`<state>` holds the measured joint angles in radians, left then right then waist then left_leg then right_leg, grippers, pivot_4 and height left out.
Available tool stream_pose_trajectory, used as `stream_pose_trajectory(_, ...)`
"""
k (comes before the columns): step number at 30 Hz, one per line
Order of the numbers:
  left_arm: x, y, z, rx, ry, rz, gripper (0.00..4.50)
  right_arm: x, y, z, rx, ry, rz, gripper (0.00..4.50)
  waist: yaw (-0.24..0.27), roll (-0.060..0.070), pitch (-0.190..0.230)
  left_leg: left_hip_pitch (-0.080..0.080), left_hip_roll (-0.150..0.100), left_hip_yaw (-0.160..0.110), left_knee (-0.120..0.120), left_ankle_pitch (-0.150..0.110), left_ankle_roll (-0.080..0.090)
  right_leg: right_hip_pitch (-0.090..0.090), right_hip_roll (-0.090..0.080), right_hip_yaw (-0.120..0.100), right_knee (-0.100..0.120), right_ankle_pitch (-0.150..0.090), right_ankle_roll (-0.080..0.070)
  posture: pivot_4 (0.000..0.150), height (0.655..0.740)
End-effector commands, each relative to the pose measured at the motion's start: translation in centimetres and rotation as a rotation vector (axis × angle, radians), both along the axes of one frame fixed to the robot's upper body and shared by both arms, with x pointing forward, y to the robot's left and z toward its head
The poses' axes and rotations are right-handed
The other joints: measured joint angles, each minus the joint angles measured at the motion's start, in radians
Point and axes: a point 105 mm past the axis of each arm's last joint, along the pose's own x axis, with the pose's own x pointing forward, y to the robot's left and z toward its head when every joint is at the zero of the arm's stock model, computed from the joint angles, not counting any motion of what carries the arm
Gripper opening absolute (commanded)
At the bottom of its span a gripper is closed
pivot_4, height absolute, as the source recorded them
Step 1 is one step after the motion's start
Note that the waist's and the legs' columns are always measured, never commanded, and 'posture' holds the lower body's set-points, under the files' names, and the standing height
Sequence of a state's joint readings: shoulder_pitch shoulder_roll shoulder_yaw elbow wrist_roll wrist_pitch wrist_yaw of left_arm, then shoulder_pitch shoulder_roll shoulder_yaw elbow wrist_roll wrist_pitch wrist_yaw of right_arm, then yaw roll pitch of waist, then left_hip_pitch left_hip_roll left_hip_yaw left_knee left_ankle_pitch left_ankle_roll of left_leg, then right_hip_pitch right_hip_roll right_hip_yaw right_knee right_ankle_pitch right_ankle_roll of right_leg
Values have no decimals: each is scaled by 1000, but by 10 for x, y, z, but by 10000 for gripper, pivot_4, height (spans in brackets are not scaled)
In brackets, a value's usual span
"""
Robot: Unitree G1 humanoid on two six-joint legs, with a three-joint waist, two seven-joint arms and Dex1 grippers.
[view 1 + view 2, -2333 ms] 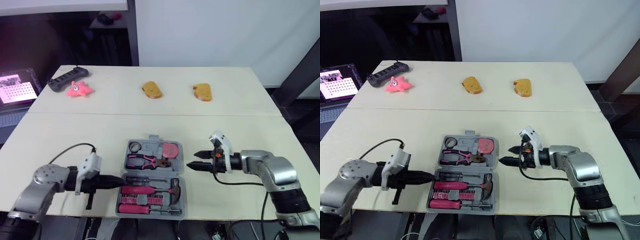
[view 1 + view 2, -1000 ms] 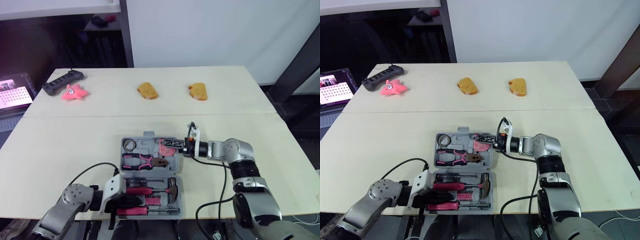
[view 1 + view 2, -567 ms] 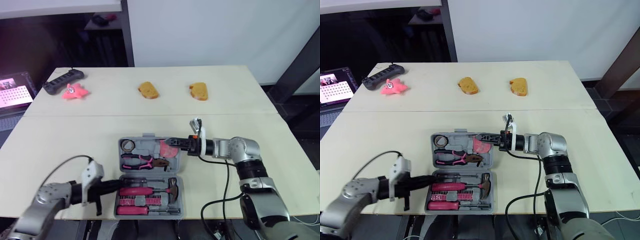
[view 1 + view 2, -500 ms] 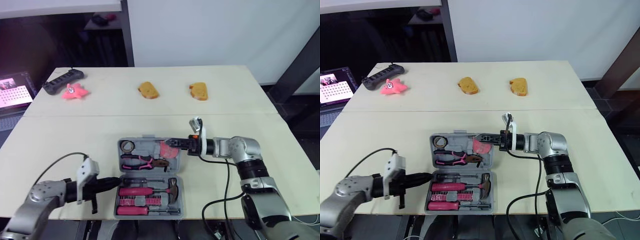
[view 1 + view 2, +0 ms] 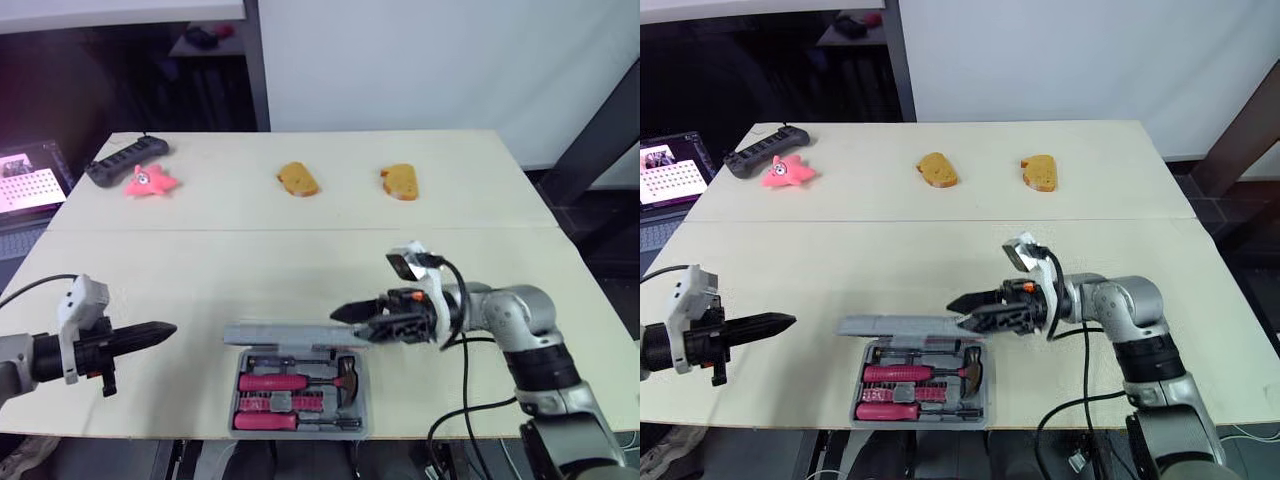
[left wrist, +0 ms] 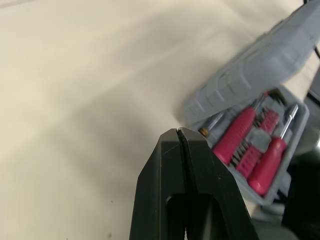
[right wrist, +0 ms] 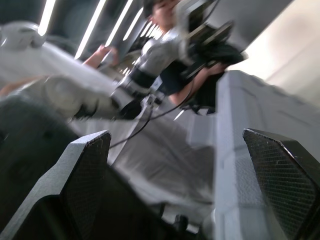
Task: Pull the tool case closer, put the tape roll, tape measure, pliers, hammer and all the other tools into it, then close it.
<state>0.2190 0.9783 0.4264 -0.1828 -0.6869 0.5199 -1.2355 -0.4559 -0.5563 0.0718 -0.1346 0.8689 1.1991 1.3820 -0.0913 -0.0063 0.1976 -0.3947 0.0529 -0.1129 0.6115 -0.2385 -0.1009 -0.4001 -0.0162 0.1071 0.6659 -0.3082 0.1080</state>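
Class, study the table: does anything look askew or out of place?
The tool case lid hangs half-shut above the tools, neither open flat nor latched; the right gripper is at its edge.

The pale table (image 5: pixel 200 270) carried a grey tool case (image 5: pixel 300 395) at its near edge, lid partly raised. At the far left corner lay a black power strip (image 5: pixel 125 160), a pink toy (image 5: pixel 150 181) just beside it. Two brown bread-like pieces (image 5: pixel 299 179) (image 5: pixel 400 182) sat apart along the far side.

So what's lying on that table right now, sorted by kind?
Tool case: 1
Bread pieces: 2
Pink toy: 1
Power strip: 1
Total: 5
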Motion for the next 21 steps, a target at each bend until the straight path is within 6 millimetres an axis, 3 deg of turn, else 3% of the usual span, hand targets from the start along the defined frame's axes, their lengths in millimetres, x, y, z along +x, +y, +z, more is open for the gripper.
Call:
stream_pose_trajectory(1,10,-7,18,33,-106,-41,0,-29,-6,-9,-83,-106,55,44604,12,-1,0,0,0,0,0,0,0,0,0,0,0,-1,-1,1500,7400)
stream_pose_trajectory(3,16,-12,22,58,-164,-51,0,-32,-14,-15,-130,-161,9,44604,24,-1,0,0,0,0,0,0,0,0,0,0,0,-1,-2,1500,7400)
stream_pose_trajectory(7,23,-16,25,89,-219,-60,0,-14,-33,-5,-102,-242,-169,44604,20,-2,1,0,0,3,2,0,0,0,0,2,-1,-1,-3,1500,7400)
stream_pose_trajectory(10,29,-9,20,157,-246,-31,0,-12,-54,0,-173,-411,-274,44604,25,-3,1,0,0,3,1,0,0,-1,0,3,-1,-1,-3,1500,7400)
stream_pose_trajectory(14,31,4,11,214,-251,3,0,-4,-86,-9,-351,-613,-409,44604,28,-4,2,-1,0,3,0,0,1,-1,0,2,-1,-1,1,1500,7400)
stream_pose_trajectory(21,31,21,5,238,-258,63,0,15,-125,-8,-484,-826,-622,44604,22,-5,2,0,0,4,1,0,1,-1,0,3,-1,-1,-3,1500,7400)
